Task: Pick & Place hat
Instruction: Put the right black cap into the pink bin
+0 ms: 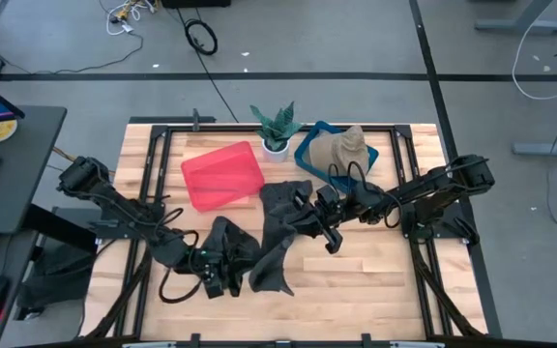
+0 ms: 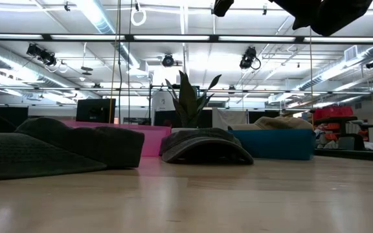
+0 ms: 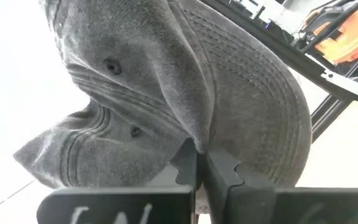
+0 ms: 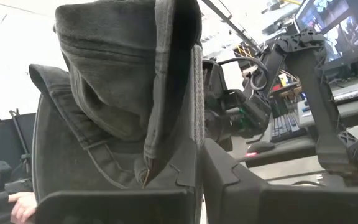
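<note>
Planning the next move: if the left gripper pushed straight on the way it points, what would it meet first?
Nothing new: the left gripper already has its jaws shut on the dark grey cap, which fills the line ahead. What lies beyond the cap is hidden.

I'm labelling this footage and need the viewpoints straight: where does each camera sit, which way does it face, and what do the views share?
High view: overhead, straight down on table, both arms, red bin, blue bin, plant.
Low view: table height, facing the room; hats lying in front, only arm parts at top.
Left wrist: on the left arm; left tool shut on a dark grey hat.
Right wrist: right tool shut on another dark hat.
Shared: high and low both show plant and bins.
</note>
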